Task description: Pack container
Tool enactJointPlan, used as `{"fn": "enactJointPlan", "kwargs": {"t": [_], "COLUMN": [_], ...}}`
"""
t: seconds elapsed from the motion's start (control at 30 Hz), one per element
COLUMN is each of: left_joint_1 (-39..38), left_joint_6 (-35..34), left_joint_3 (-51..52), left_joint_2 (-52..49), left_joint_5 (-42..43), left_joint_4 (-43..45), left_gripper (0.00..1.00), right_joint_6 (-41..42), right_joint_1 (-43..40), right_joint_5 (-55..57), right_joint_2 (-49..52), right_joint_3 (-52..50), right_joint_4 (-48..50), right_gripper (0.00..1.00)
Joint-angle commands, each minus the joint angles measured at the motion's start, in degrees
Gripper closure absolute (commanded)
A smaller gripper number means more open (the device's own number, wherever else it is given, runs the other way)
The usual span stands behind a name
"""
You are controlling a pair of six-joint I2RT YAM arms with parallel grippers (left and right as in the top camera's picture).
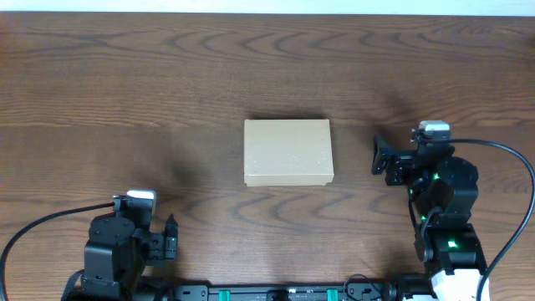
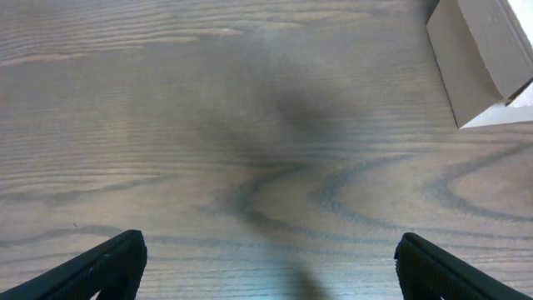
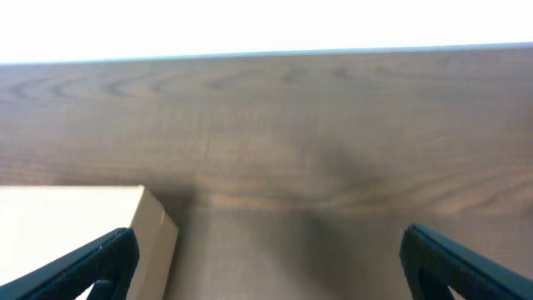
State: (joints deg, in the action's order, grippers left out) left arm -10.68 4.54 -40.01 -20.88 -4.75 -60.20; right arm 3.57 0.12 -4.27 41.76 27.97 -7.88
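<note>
The container (image 1: 288, 152) is a small tan cardboard box lying flat in the middle of the table with its lid closed. My left gripper (image 1: 170, 239) is near the front edge, to the left of the box and well short of it. It is open and empty. In the left wrist view (image 2: 271, 243) a corner of the box (image 2: 479, 58) shows at the upper right. My right gripper (image 1: 381, 156) is just right of the box, open and empty. In the right wrist view (image 3: 268, 240) the box's side (image 3: 156, 237) lies beside the left finger.
The dark wood table (image 1: 125, 84) bears only the box. Its far edge (image 3: 266, 57) meets a white background in the right wrist view. Black cables (image 1: 38, 226) trail from both grippers out to the sides.
</note>
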Motion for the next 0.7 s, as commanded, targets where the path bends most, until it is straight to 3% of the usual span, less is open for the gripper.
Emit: {"fn": "enactJointPlan", "kwargs": {"t": [0.0,0.2,0.67], "left_joint_1": [-0.2,-0.2,-0.2], "left_joint_6": [0.2,0.2,0.2], "left_joint_3": [0.2,0.2,0.2], "left_joint_2": [0.0,0.0,0.0], "left_joint_5": [-0.6,-0.6,-0.6], "left_joint_4": [-0.2,-0.2,-0.2], "left_gripper": [0.04,0.04,0.05], "right_joint_6": [-0.9,0.7,0.4], "right_joint_1": [-0.1,0.0,0.1], "right_joint_5": [0.6,0.6,1.3], "right_joint_2": [-3.6,-13.3,-28.4], "right_joint_3": [-5.8,-16.6,-26.6], "right_joint_4": [5.1,15.9,22.3], "right_gripper": [0.01,0.01,0.01]}}
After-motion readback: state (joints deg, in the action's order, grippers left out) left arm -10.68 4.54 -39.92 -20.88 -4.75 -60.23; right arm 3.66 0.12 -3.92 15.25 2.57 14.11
